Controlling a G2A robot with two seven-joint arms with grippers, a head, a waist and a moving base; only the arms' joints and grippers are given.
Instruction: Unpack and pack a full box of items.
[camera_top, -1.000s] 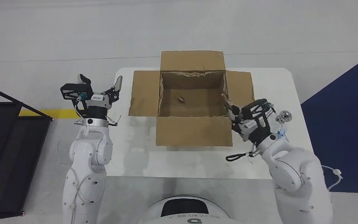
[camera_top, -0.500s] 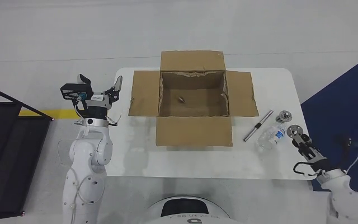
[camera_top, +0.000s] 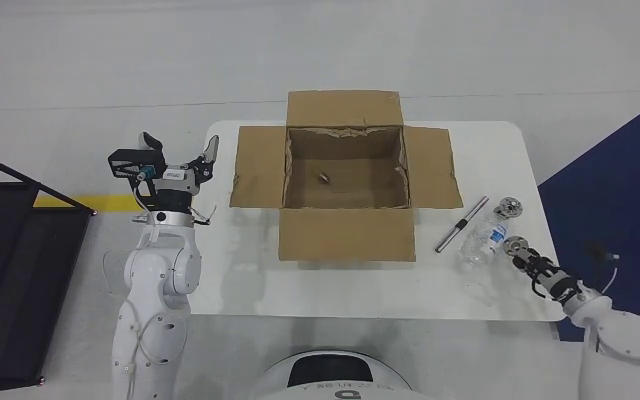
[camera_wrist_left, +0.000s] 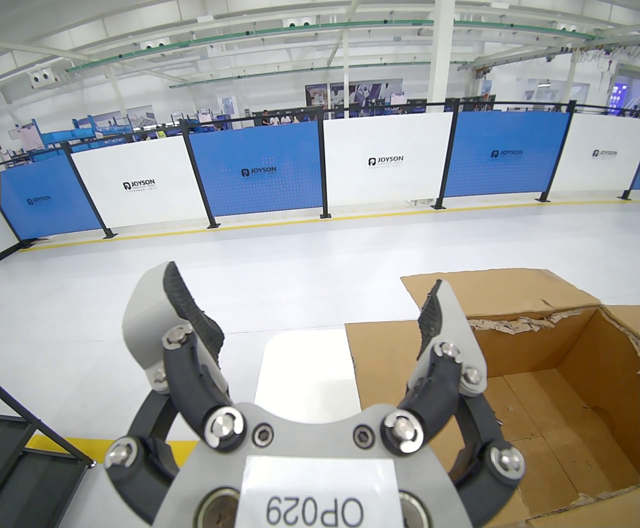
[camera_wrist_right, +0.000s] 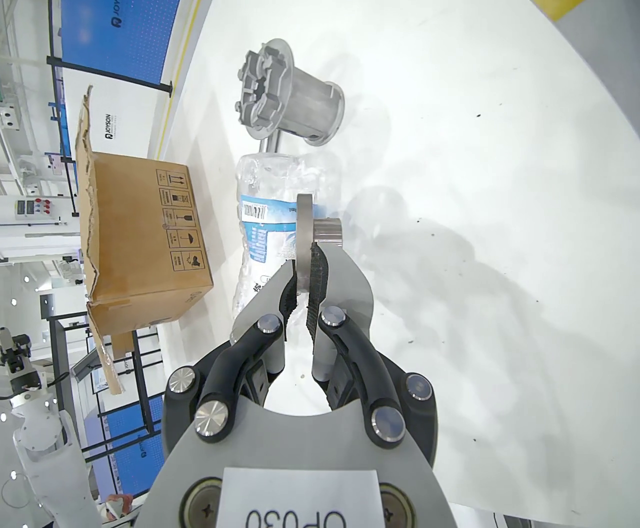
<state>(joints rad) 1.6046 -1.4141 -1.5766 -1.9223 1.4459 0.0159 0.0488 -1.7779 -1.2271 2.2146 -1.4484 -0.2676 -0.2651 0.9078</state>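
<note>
The right hand (camera_wrist_right: 302, 280) pinched a grey flanged metal disc (camera_wrist_right: 303, 225) beside the clear plastic bottle (camera_wrist_right: 267, 225), 4 o'clock from the brown cardboard box (camera_top: 345, 235); the left hand (camera_wrist_left: 305, 305) was spread at 9 o'clock.

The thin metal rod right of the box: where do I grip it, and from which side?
Mid-shaft, from straight above, jaws across it: the metal rod lies flat on the table, so only its sides are free. The water bottle lies close alongside, so open narrowly. The right gripper holds a flanged part; likely set that down first.
</note>
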